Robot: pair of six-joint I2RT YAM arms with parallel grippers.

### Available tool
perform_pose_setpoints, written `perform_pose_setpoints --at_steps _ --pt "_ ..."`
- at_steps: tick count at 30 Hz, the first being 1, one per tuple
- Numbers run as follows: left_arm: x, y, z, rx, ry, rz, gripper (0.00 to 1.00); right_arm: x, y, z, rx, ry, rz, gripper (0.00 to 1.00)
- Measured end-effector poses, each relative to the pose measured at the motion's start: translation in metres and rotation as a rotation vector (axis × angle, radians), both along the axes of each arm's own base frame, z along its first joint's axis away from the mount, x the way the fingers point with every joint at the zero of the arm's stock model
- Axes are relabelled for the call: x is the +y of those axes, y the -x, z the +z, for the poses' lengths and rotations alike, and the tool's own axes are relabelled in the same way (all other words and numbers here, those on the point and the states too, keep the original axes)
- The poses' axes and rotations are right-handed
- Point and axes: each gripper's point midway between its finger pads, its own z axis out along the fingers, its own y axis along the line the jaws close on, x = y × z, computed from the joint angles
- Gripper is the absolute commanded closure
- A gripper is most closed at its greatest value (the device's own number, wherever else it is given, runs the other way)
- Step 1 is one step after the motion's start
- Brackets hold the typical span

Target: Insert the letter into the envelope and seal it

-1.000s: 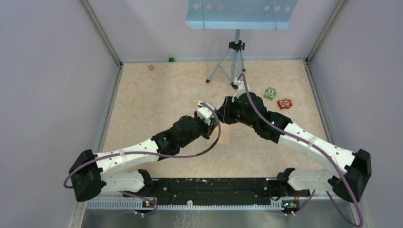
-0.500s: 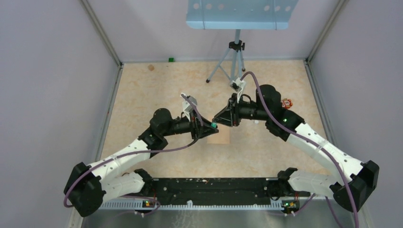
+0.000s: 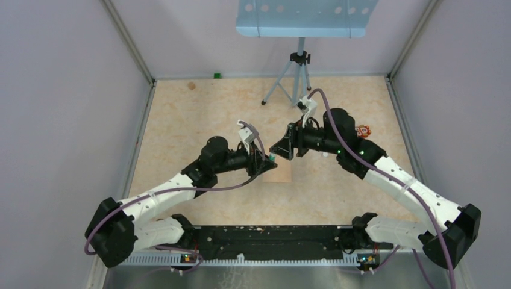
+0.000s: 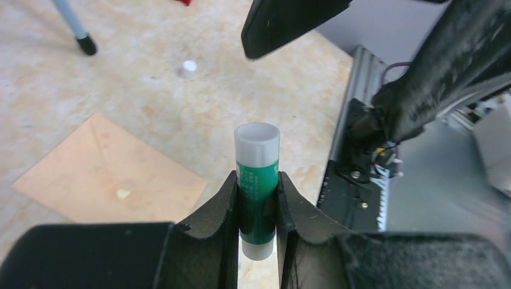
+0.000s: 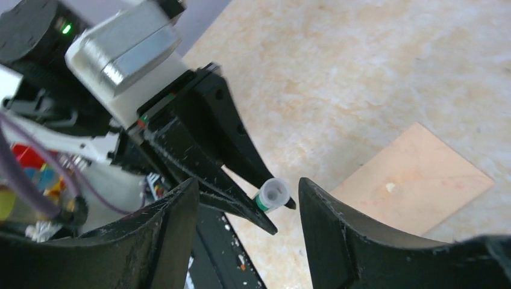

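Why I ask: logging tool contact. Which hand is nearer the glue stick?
Left. The left hand is shut on the glue stick; the right hand is open, facing its white end, apart from it.

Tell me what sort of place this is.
Likely a robot test cell: grey walls box in the table, a tripod stands at the back, left arm and right arm bolted at the near edge.
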Motion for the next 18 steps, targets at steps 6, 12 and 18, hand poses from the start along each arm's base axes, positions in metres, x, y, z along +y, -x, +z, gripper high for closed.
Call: perform_pose_setpoints --at_steps 6,12,18 --pt "0.002 -0.012 -0.023 -0.058 -0.121 0.123 1.00 -0.015 -0.023 -0.015 0.056 0.058 -0.214 0.46" --pt "-0.002 -0.018 -0.031 -0.133 -0.203 0.206 1.00 -0.012 -0.023 -0.022 0.079 0.101 -0.288 0.53" --pt "0.000 -0.029 -0.031 -0.192 -0.253 0.304 1.00 -0.003 -0.027 -0.034 0.101 0.151 -0.363 0.61"
